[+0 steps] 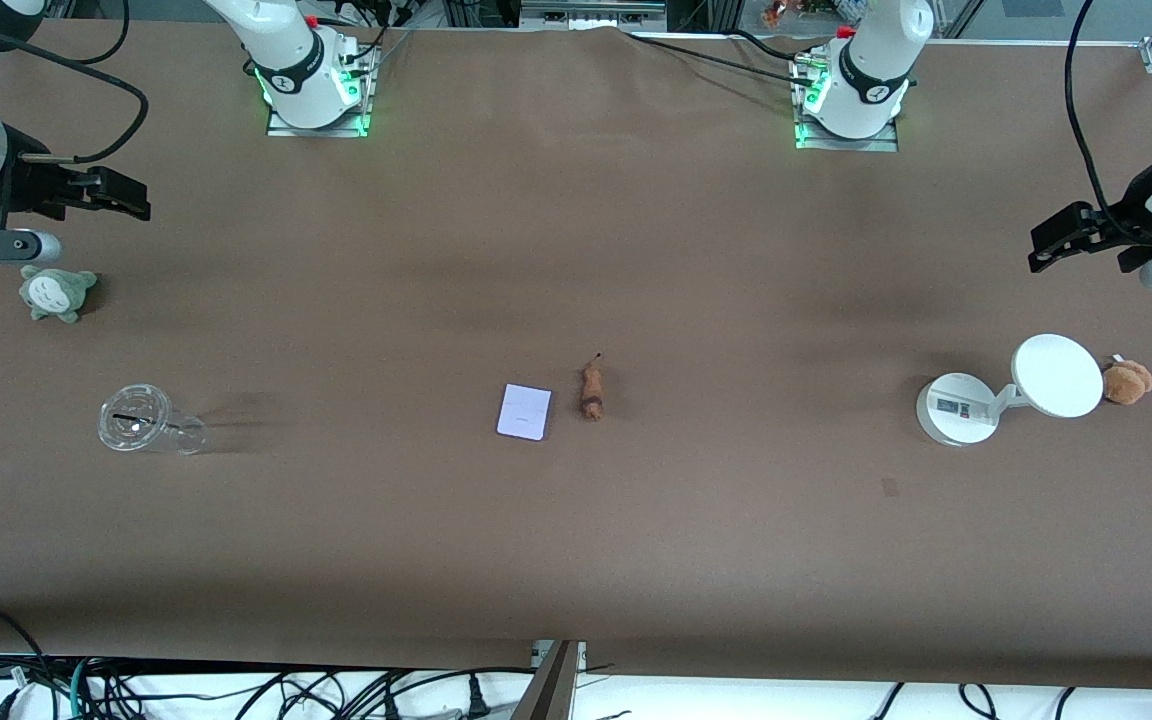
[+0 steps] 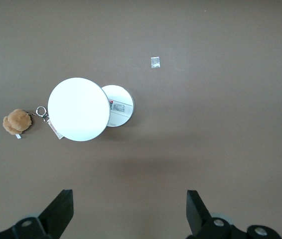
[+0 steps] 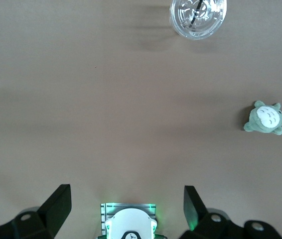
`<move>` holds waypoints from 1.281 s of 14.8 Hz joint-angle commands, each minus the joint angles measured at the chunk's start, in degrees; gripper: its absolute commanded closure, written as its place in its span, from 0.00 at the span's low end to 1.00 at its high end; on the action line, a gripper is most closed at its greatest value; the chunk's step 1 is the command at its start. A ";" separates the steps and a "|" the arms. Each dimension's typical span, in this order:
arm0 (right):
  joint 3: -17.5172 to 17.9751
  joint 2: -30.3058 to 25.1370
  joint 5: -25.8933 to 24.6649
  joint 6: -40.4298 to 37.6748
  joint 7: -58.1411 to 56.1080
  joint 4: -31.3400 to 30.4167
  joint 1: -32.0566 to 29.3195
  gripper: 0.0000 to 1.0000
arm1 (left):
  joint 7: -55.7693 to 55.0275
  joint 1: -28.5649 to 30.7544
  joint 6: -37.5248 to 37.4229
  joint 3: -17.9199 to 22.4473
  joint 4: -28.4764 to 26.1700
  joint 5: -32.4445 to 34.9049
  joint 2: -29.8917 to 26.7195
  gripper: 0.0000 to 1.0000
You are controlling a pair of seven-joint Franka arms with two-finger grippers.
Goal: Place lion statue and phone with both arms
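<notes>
The phone (image 1: 524,411) and the lion statue (image 1: 592,391) lie side by side at table centre, statue at its 3 o'clock. The left gripper (image 1: 1061,240) and the right gripper (image 1: 116,195) hover at opposite table ends, fingers apart, probably awaiting approach.

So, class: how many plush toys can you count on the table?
2. A grey-green plush toy lies at the right arm's end of the table, farther from the front camera than the clear cup. A brown plush toy lies at the left arm's end, beside the white stand.
</notes>
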 commanded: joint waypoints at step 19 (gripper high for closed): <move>0.69 -0.33 0.86 -0.59 0.97 -0.04 -0.39 0.00 | -21.17 -1.70 10.93 -11.28 -9.45 -7.49 5.06 0.00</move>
